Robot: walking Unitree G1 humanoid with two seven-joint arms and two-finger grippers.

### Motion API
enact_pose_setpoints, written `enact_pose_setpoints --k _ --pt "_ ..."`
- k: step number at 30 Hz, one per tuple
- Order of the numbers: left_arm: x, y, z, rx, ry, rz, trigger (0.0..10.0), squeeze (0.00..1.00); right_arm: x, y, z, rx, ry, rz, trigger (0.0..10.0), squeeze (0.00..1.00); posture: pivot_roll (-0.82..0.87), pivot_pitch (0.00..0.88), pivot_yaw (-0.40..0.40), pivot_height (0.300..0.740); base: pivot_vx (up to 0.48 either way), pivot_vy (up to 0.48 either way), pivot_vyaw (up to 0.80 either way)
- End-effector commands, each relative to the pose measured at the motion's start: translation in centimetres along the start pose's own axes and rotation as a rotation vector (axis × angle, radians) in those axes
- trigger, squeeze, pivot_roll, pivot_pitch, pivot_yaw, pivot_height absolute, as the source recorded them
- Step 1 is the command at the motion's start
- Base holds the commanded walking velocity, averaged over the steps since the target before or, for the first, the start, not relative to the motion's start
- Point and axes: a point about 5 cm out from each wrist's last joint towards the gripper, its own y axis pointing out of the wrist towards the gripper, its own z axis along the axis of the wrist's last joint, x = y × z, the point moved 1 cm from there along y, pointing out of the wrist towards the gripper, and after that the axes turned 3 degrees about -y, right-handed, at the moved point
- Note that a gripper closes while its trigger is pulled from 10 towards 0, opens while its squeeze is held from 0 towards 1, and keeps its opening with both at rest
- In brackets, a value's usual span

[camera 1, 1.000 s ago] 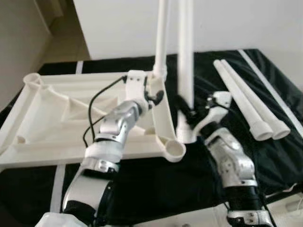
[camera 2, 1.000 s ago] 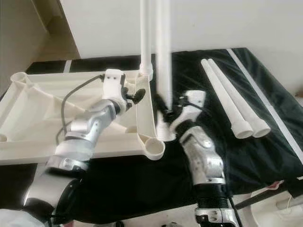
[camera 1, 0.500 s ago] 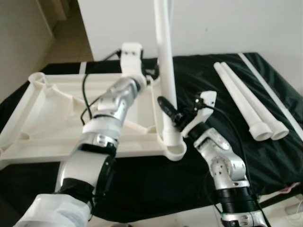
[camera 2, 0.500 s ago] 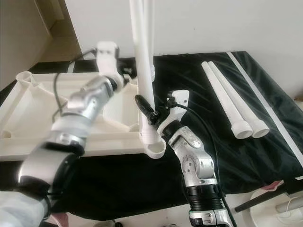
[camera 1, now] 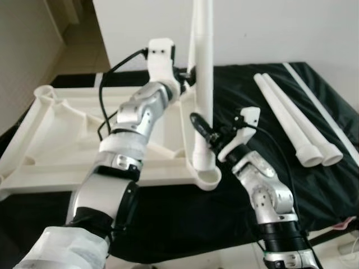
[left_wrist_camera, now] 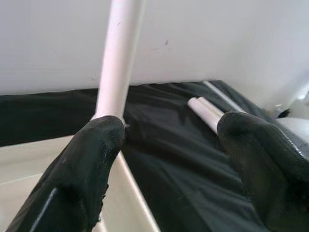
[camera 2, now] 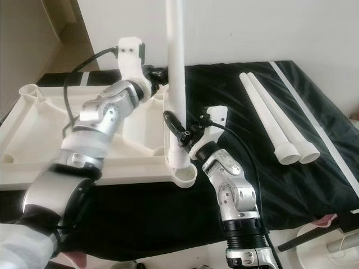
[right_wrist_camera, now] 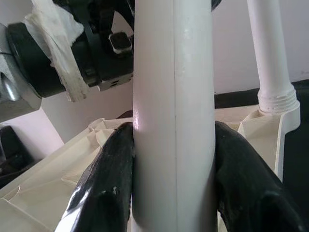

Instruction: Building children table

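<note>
The white table top (camera 1: 67,134) lies upside down on the black cloth. My right gripper (camera 1: 203,131) is shut on a white table leg (camera 1: 203,84) and holds it upright, its lower end at the near right corner socket (camera 1: 208,178). In the right wrist view both fingers (right_wrist_camera: 108,183) press the sides of this leg (right_wrist_camera: 174,96). Another leg (right_wrist_camera: 270,58) stands in the far right corner socket. My left gripper (left_wrist_camera: 174,145) is open and raised, with one finger (left_wrist_camera: 91,164) in front of that far leg (left_wrist_camera: 116,58).
Two spare white legs (camera 1: 291,120) lie side by side on the black cloth (camera 1: 252,95) to the right. A thin white stripe (camera 1: 320,101) lies beyond them. A white wall rises close behind the work surface.
My right gripper has carried the leg leftwards from beside the table top to the near right corner socket. My left arm has risen from the table top's rim to the far leg.
</note>
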Motion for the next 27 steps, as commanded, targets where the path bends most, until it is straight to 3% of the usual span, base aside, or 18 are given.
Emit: enact_pose_setpoints --k 1,27 --pt "4.3 0.0 1.6 0.03 0.009 -0.404 10.0 0.0 -0.4 0.5 -0.6 -0.023 0.01 0.009 10.0 0.0 -0.01 0.0 -0.007 0.74 0.0 0.0 0.0" --pt "6.3 -0.6 3.9 0.107 0.002 -0.437 10.0 0.0 -0.6 1.2 -0.5 -0.008 0.006 -0.003 10.0 0.0 -0.02 0.0 -0.006 0.74 0.0 0.0 0.0"
